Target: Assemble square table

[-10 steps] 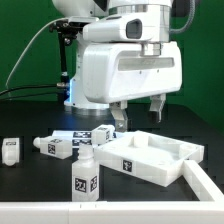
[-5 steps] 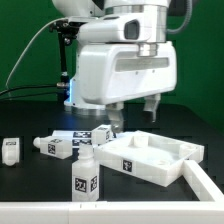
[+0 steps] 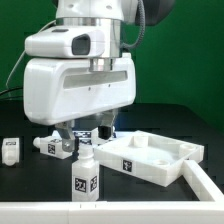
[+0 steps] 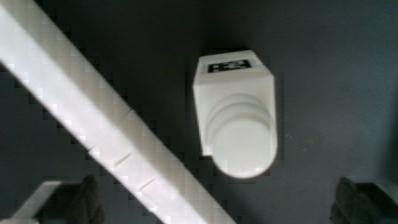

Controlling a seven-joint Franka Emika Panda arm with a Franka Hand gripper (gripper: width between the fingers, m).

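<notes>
The square table's white slab (image 3: 150, 155) lies rim up on the dark table, at the exterior view's right. One white leg (image 3: 86, 175) stands upright in front of it. Another leg (image 3: 55, 147) lies on its side, and a small one (image 3: 10, 150) sits at the far left. My gripper (image 3: 83, 128) hangs open and empty just above the upright leg, left of the slab. In the wrist view a tagged leg (image 4: 235, 110) stands between and ahead of my open gripper (image 4: 217, 205), with one dark finger (image 4: 63, 200) showing at each lower corner.
A long white strip (image 4: 89, 110) runs diagonally beside the leg in the wrist view. A white border rail (image 3: 130, 211) lines the table's front edge and bends up at the right (image 3: 206, 180). Tagged pieces (image 3: 104, 131) lie behind the gripper.
The arm has swung to the exterior view's left, from above the slab's back edge to above the upright leg. The gripper has stayed open. The parts have not moved.
</notes>
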